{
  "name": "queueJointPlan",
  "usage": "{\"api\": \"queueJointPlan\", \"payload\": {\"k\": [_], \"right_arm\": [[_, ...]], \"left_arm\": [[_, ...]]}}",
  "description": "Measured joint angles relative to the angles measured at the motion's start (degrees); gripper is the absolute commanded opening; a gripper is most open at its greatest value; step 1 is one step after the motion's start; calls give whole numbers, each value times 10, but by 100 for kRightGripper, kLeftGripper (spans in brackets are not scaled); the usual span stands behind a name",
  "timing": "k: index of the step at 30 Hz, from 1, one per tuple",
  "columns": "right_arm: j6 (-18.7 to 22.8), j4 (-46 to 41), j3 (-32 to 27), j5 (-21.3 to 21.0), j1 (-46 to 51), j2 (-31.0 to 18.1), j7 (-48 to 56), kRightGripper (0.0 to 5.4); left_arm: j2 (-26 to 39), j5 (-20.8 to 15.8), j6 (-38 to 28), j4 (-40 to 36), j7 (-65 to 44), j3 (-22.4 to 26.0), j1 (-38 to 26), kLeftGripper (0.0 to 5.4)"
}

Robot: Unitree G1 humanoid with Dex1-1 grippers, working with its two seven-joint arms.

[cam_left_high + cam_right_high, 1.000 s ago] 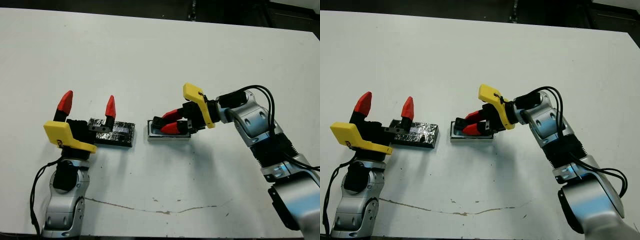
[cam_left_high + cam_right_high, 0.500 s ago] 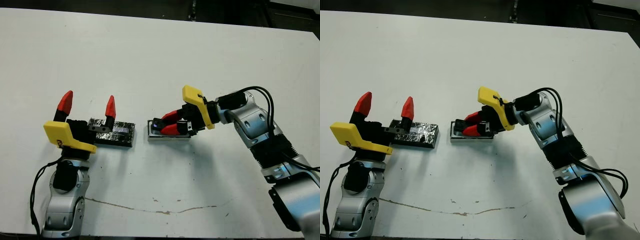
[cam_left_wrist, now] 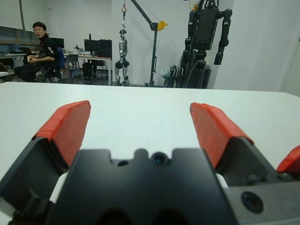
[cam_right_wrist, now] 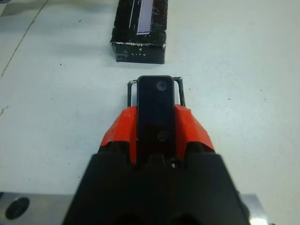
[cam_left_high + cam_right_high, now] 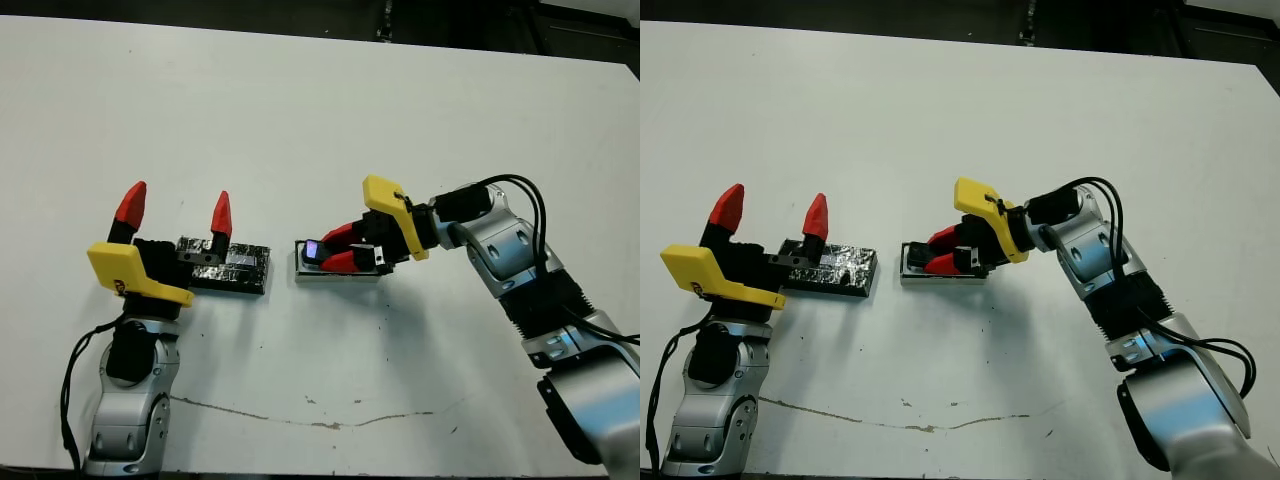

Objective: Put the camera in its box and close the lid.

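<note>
A: Where does the job stand?

B: The right gripper [image 5: 338,254] has its red fingers clamped on the camera [image 4: 155,109], holding it low over the box [image 5: 335,270], which sits near the middle of the table [image 5: 320,110]. The camera's far end, with a bluish glint, points towards nine o'clock.

A: How should it be seated?

B: I judge the bar must stay lined up with the box's long sides, as the wrist view suggests it is, then go down level so neither end catches the rim. Release only once it rests flat inside.

A: And the lid?

B: The lid [image 5: 228,265] lies flat at nine o'clock from the box, just apart from it. The left gripper [image 5: 174,214] hovers at the lid's nine o'clock end, fingers spread wide, holding nothing.

A: What does the camera look like?

B: A slim black bar with rounded corners, slightly shorter than the box, smooth-faced with a small round mark.
</note>
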Motion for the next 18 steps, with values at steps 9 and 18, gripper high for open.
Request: {"api": "queueJointPlan", "payload": {"k": [9, 18], "right_arm": [[0, 0, 9, -5, -6, -2, 0, 206], [10, -3, 11, -6, -6, -5, 18, 325]], "left_arm": [[0, 6, 0, 0, 2, 0, 0, 540], [0, 4, 0, -1, 1, 0, 0, 540]]}}
